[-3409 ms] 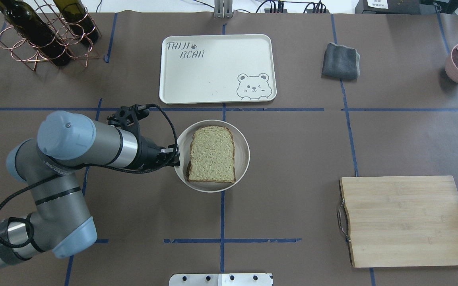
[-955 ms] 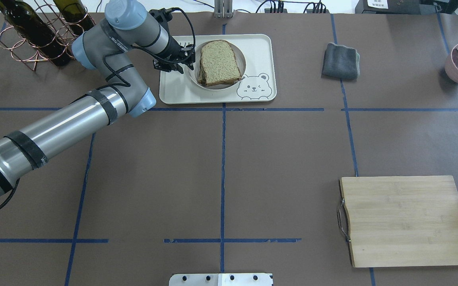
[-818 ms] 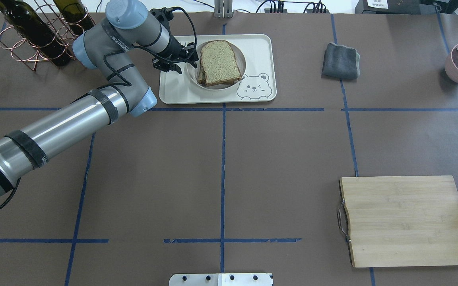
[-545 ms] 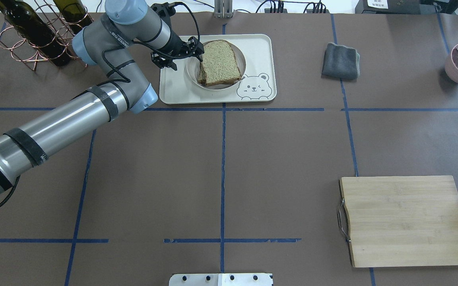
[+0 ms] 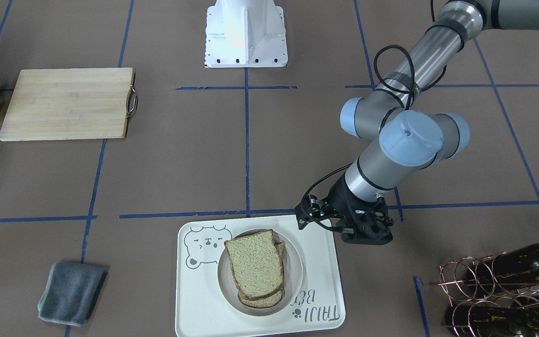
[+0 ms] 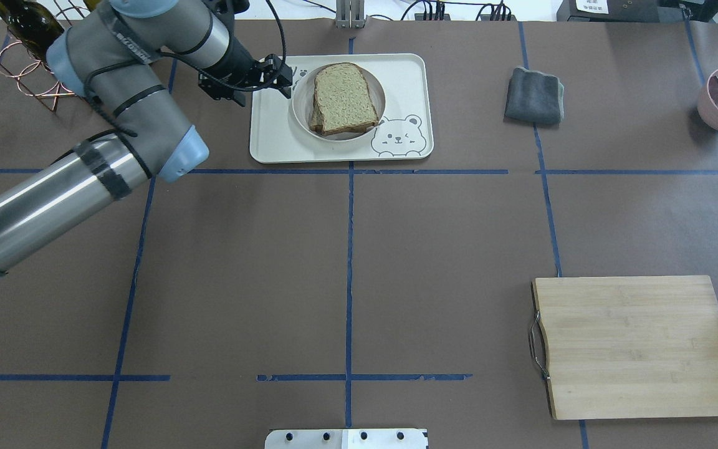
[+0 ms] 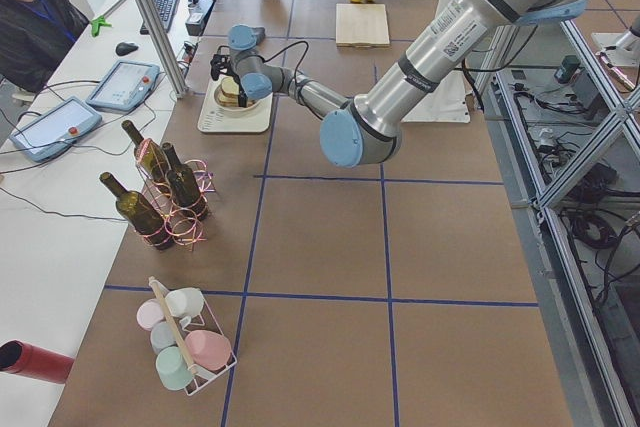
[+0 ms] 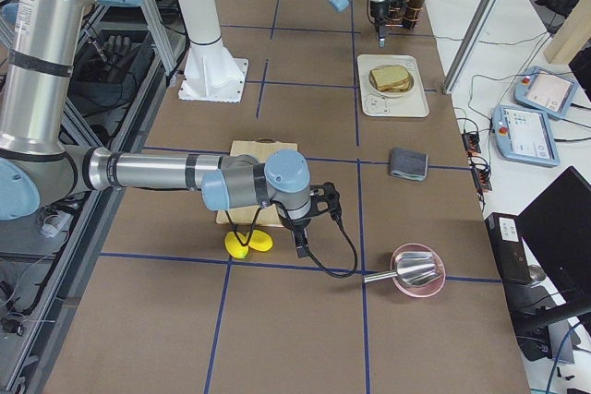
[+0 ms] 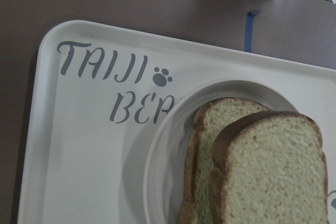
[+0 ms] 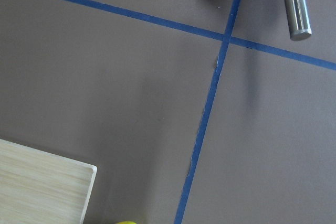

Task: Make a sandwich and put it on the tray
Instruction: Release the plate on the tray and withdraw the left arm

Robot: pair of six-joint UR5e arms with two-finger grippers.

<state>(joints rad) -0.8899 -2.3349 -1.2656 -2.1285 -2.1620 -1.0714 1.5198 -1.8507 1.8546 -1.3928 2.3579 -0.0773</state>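
My left gripper (image 6: 281,76), seemingly spread, empty, hangs just left of the sandwich (image 6: 344,96), which lies lengthwise away from me, dome farthest.

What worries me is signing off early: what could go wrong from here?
The sandwich has its top slice offset on the lower one; a knock could slide it. The left gripper hangs beside the dish on the tray, its arm near the wine rack; a careless retreat might clip either.

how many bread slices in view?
2. The top tan speckled bread slice lies offset over the lower slice, both in the round white dish on the cream rectangular tray. Anything between is hidden.
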